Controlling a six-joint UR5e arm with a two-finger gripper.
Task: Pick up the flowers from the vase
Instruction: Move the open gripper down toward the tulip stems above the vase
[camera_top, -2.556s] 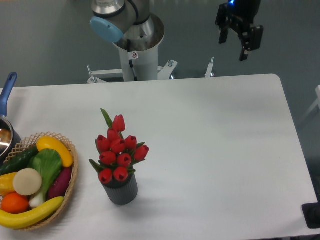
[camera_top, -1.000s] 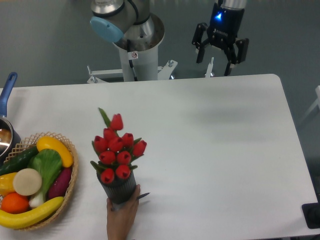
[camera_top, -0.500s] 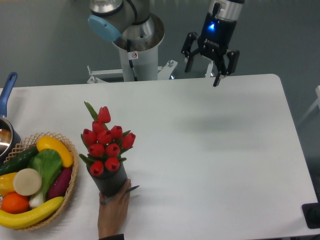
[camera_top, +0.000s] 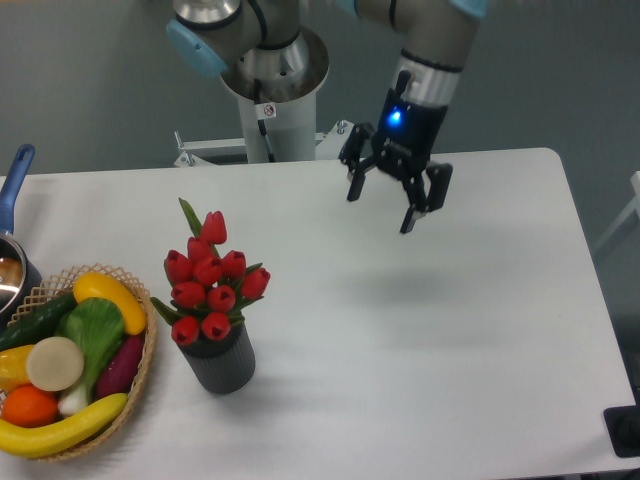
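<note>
A fixed camera looks down on a white bench (camera_top: 420, 380) with a robot arm mounted at its far edge. The flowers (camera_top: 208, 283), a bunch of red tulip buds with green leaves, stand upright in the vase (camera_top: 219, 363), a small dark grey ribbed pot at about 8 o'clock from the bench's middle, near the front edge. Only the stems are hidden inside the pot; the buds and one tall leaf rise freely above its mouth, which leaves the bunch open to a grasp from above or from the side.

Just beside the vase, at its 9 o'clock, sits a wicker basket (camera_top: 141, 372) filled with toy produce: a banana, an orange, a cucumber and other pieces. A blue-handled saucepan (camera_top: 14, 195) shows partly at the left edge.

The claw (camera_top: 385, 204) hangs in the air above the bench at about 2 o'clock from the flowers, well apart from them and touching nothing. Its two black fingers are spread wide with nothing between them, and they point downward with a slight tilt. A blue light glows on the wrist above them. The forearm comes down from the top of the view, over the grey base pedestal (camera_top: 268, 95) at 12 o'clock.

By my judgement the arm is in its approach: the fingers are ready to receive the bunch, but the claw is not yet over the flowers.
</note>
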